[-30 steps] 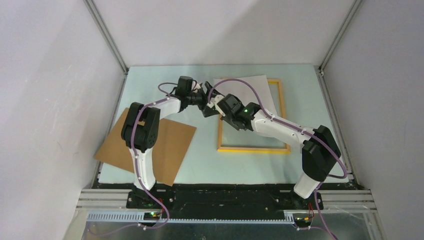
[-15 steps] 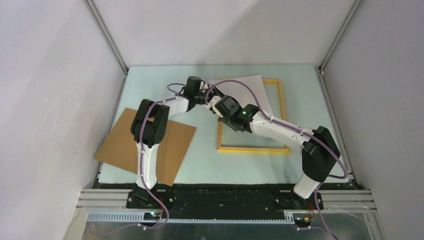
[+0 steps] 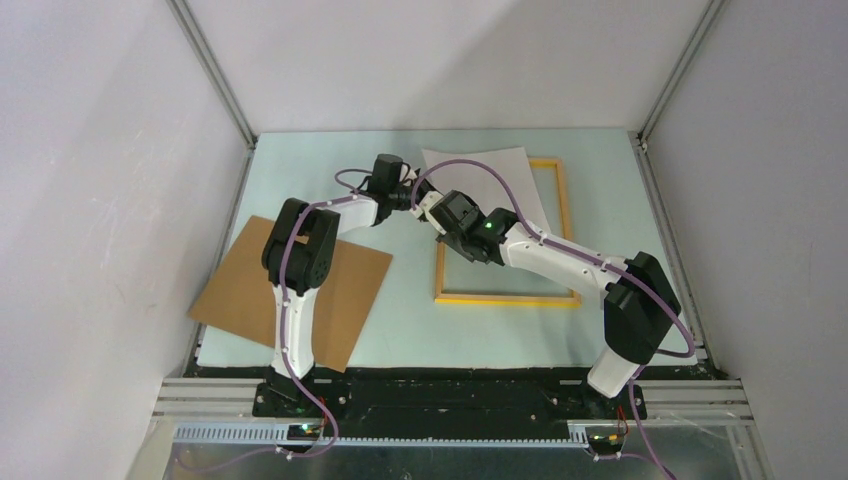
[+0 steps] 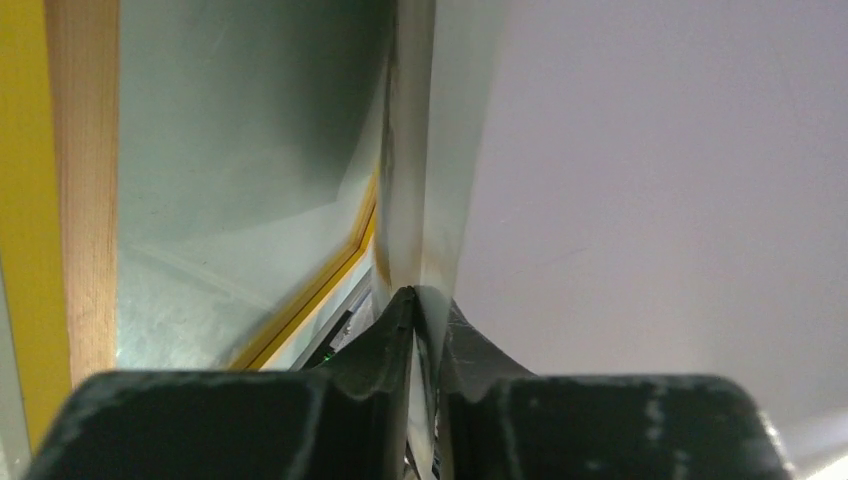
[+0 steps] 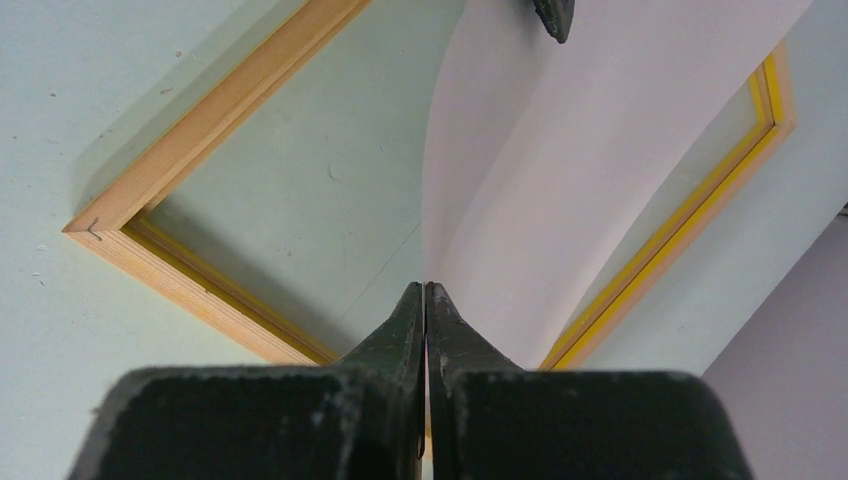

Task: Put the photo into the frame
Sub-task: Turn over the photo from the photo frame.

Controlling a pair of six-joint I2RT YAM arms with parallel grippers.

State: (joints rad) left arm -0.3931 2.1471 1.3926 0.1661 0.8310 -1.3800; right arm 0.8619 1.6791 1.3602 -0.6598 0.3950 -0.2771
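**A:** Left wrist first: left gripper [image 4: 415,300] is pinched on the photo [image 4: 408,190], and the sheet's edge runs straight up between the fingers. Agree?

**B:** Yep. Right gripper [image 5: 425,290] is clamped on the sheet too, just beside the left, with the paper bowing up from the tips. White back faces up.

**A:** Where is the print relative to the frame [image 5: 215,110]?

**B:** Top view: it's skewed over the frame's 11 o'clock corner and pokes past the 12 o'clock rail. The pane's 6 o'clock half is uncovered. A brown board [image 3: 340,290] lies at 8 o'clock on the table [image 3: 400,320], apart from both.

**A:** Step?

**B:** I'd say a two-handed hold, lining the print up with the opening. It's not seated.

**A:** Next?

**B:** Probably shift it toward 5 o'clock, square its edges to the rails, lower it flat, then release. The risk is creasing the bowed sheet.
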